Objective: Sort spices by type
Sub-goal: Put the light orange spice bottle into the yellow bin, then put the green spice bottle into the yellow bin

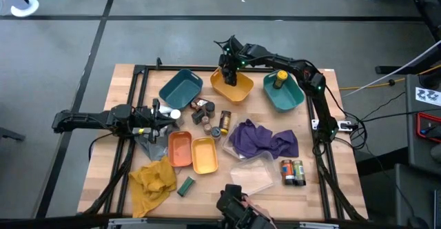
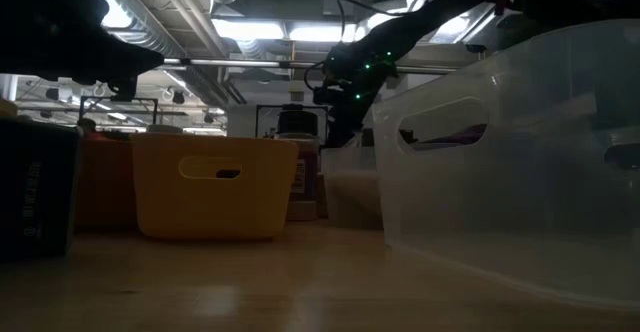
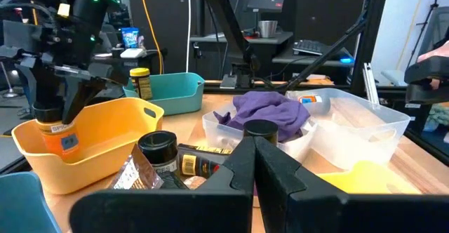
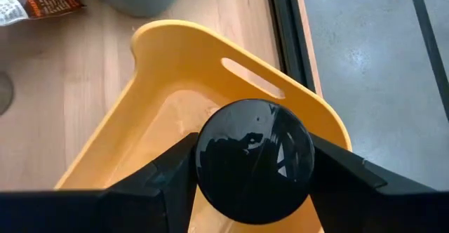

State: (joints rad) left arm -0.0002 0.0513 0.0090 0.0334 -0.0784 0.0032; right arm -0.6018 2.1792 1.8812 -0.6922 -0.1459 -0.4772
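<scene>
Overhead, the right gripper (image 1: pixel 228 71) hangs over the yellow tray (image 1: pixel 232 85) near the tabletop's (image 1: pixel 344 187) far edge, between the two teal trays (image 1: pixel 180 87). The left gripper (image 1: pixel 165 116), fingers pressed together and empty, is held raised beside the loose jars (image 1: pixel 207 113) mid-table. Two more jars (image 1: pixel 292 172) stand by the right edge, near the purple cloth (image 1: pixel 265 139).

Level with the tabletop, a clear bin (image 2: pixel 520 162) crowds the right foreground and a yellow bin (image 2: pixel 212 184) stands farther back to the left, with an open gap between them.

From the left wrist, the right gripper holds a jar with an orange label (image 3: pixel 55 131) upright inside the yellow tray, close to its wall.

From the right wrist, the fingers (image 4: pixel 165 173) flank the jar's black lid (image 4: pixel 254 161), touching both sides, with the tray's handled rim just beyond.
</scene>
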